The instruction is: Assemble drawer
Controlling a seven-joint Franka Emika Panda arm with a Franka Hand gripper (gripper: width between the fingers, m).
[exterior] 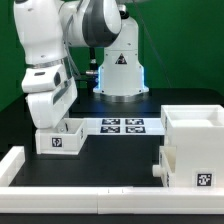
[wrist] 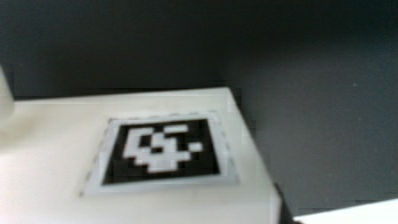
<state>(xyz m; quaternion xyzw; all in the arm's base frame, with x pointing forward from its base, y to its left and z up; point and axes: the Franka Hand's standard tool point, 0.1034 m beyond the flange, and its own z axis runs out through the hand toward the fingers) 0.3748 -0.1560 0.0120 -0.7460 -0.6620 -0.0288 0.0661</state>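
A small open-topped white tray point(exterior: 60, 138) with a square tag on its front sits on the black table at the exterior view's left. My gripper point(exterior: 50, 122) is straight down on it, its fingertips sunk at the tray's top rim, so I cannot tell whether they are closed on the wall. The wrist view's lower left is filled by a white tray face point(wrist: 71, 150) with a blurred tag point(wrist: 166, 150), very close. The tall boxy white housing point(exterior: 195, 145) stands at the exterior view's right, apart from the tray.
The marker board point(exterior: 122, 126) lies flat on the table between tray and housing, in front of the arm's base point(exterior: 122, 75). A long low white border rail point(exterior: 90, 176) runs along the front, and another rail point(exterior: 12, 162) stands at the left corner.
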